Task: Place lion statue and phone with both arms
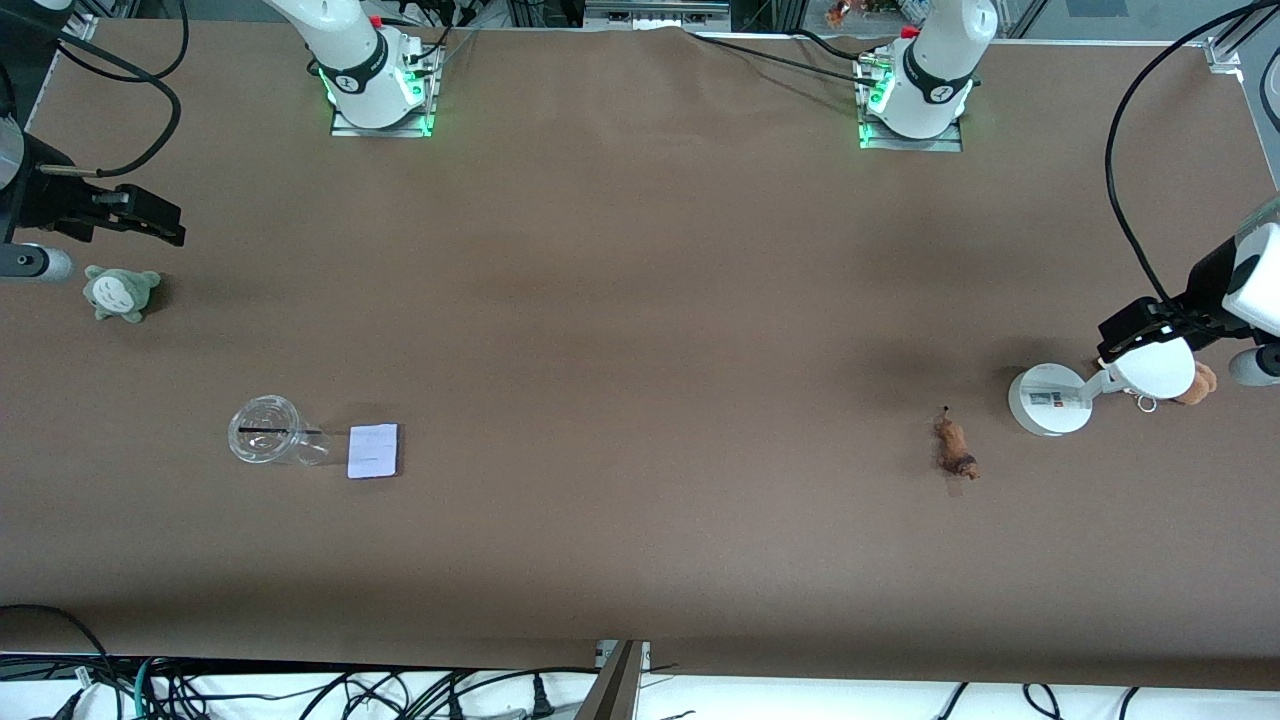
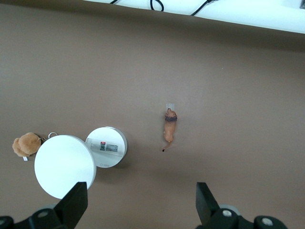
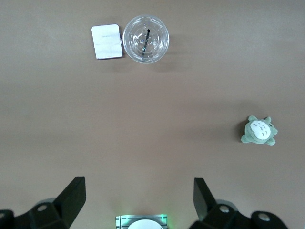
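Note:
The lion statue (image 1: 955, 447) lies on the brown table toward the left arm's end; it also shows in the left wrist view (image 2: 170, 128). The phone (image 1: 373, 451) lies flat beside a clear cup (image 1: 268, 431) toward the right arm's end; it also shows in the right wrist view (image 3: 106, 41). My left gripper (image 1: 1130, 332) hangs open and empty over the white stand, apart from the lion; its fingers frame bare table (image 2: 141, 202). My right gripper (image 1: 150, 215) hangs open and empty over the table's edge above the grey-green plush, well away from the phone (image 3: 138, 195).
A white round-based stand (image 1: 1045, 400) with a round disc top (image 2: 64, 164) stands beside the lion. An orange-brown plush (image 1: 1197, 384) with a keyring lies next to it. A grey-green plush (image 1: 120, 291) lies near the right gripper. The clear cup (image 3: 146, 39) holds a dark stick.

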`<move>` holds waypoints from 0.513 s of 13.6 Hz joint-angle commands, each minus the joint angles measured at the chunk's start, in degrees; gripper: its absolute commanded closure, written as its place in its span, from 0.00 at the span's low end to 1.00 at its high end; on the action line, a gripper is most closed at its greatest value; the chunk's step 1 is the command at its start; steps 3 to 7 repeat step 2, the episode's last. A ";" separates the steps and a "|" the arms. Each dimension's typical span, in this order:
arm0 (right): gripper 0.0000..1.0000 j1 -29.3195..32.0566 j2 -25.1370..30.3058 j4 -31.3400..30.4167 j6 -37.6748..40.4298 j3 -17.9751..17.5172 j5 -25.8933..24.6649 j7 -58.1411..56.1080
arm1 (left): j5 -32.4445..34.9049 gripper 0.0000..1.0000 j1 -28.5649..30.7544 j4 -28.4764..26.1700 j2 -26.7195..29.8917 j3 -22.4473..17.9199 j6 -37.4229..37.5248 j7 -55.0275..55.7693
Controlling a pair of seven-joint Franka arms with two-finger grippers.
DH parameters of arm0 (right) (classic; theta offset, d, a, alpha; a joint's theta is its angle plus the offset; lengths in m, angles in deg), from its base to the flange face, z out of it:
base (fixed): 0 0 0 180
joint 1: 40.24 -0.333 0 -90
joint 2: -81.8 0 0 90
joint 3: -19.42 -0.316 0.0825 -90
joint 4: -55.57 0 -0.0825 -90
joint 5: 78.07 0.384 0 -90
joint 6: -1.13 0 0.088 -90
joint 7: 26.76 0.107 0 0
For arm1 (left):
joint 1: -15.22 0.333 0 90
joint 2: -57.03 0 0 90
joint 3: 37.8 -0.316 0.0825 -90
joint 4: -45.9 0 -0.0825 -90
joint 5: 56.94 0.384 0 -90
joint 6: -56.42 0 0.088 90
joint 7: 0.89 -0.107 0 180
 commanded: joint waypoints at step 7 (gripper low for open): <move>0.00 1.02 -0.46 0.94 0.07 -0.79 0.68 -0.41 | 0.06 0.00 -0.47 1.55 -0.60 0.12 0.24 0.35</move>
